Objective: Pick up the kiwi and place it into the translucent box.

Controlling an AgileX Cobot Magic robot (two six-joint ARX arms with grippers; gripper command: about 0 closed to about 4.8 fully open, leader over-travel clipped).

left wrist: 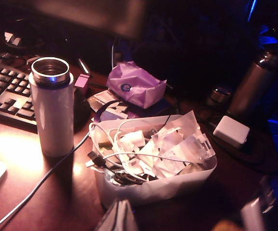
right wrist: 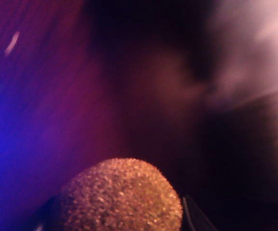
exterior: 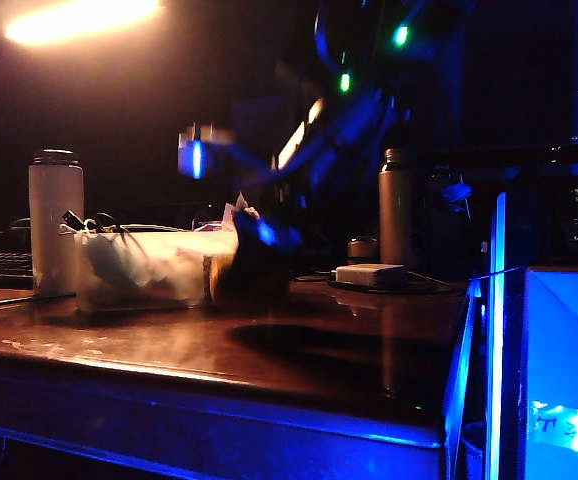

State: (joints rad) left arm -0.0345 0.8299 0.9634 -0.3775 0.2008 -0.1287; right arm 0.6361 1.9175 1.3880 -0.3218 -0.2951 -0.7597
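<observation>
The kiwi (right wrist: 122, 192), fuzzy and golden-brown, fills the gap between the dark fingers (right wrist: 193, 220) of my right gripper (right wrist: 117, 219), which press against both its sides. In the exterior view the right gripper (exterior: 251, 272) is a dark mass low on the table, right beside the near end of the translucent box (exterior: 149, 270); the kiwi is lost in shadow there. From the left wrist, the box (left wrist: 153, 188) shows full of white cables and adapters. My left gripper (left wrist: 118, 217) hovers above the box's near wall, its fingers pressed together, holding nothing.
A white thermos (left wrist: 52, 115) stands left of the box, with a keyboard (left wrist: 4, 91) behind it. A purple bag (left wrist: 134, 86), a dark bottle (exterior: 396, 205) and a small flat white box (exterior: 369, 274) lie farther back. A glowing blue box (exterior: 559, 370) stands at the right.
</observation>
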